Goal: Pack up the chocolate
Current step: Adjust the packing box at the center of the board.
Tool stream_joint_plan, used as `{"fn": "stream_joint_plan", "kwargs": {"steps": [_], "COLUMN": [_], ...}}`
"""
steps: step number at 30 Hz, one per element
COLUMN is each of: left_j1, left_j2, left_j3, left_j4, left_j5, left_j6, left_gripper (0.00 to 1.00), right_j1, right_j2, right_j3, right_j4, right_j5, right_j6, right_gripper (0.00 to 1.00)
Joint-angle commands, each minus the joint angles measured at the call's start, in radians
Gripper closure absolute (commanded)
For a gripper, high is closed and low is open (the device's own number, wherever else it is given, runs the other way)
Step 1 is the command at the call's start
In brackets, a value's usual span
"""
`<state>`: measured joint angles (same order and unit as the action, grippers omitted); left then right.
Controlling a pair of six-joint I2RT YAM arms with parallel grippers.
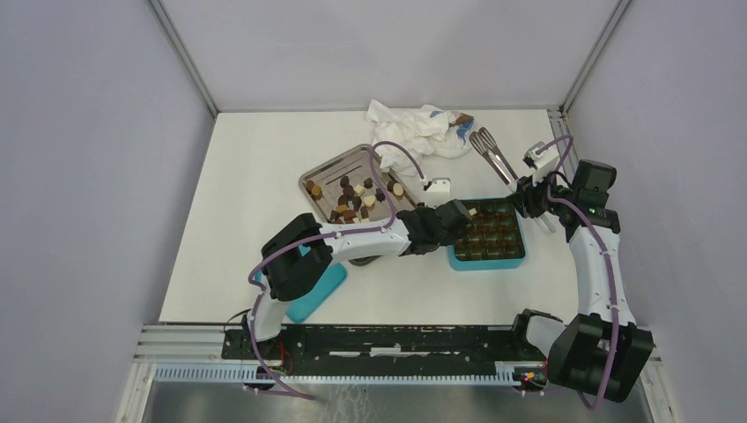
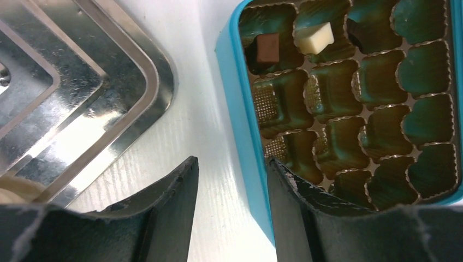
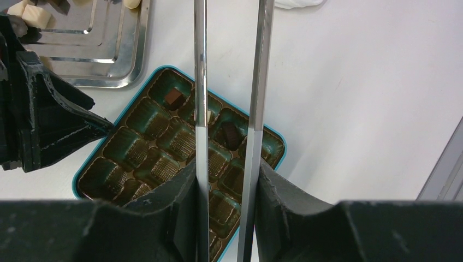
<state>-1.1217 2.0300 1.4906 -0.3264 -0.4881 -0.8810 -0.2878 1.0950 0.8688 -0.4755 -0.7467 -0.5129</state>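
— State of left tool (image 2: 230, 161)?
— Spread apart, empty, over the teal box (image 2: 235, 82) wall.
— And right tool (image 3: 226, 169)?
— Clenched on metal tongs (image 3: 200, 82), above the box.
— Where's the chocolate (image 2: 267, 48)?
— Three pieces in cells along one box edge; others on the steel tray (image 1: 319, 169), on the worktop (image 1: 247, 176).

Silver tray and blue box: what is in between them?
A bare strip of white table; the left wrist view shows it between tray and box.

The top view looks down from behind both arms (image 1: 352, 238). The 2 wrist views peer closely past their fingers (image 2: 164, 218), sharing the teal square compartmented box (image 2: 240, 103) ahead.
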Motion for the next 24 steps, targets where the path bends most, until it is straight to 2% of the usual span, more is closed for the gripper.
{"fn": "stream_joint_plan", "kwargs": {"steps": [1, 6, 17, 24], "left_j1": [-0.02, -0.032, -0.039, -0.04], "left_j2": [0.043, 0.085, 0.143, 0.16], "left_j3": [0.105, 0.162, 0.213, 0.221], "left_j4": [-0.068, -0.132, -0.147, -0.152], "left_j5": [-0.077, -0.107, -0.096, -0.096], "left_j6": [-0.047, -0.084, -0.085, -0.093], "left_gripper": [0.45, 0.48, 0.53, 0.68], "right_j1": [0.003, 0.004, 0.002, 0.001], "right_j2": [0.004, 0.01, 0.013, 0.019], "right_j3": [0.002, 0.001, -0.001, -0.002], "right_j4": [0.045, 0.045, 0.044, 0.043], "right_j5": [0.001, 0.006, 0.008, 0.007], "right_j6": [-0.001, -0.003, -0.001, -0.003], "right_gripper": [0.6, 0.6, 0.6, 0.6]}}
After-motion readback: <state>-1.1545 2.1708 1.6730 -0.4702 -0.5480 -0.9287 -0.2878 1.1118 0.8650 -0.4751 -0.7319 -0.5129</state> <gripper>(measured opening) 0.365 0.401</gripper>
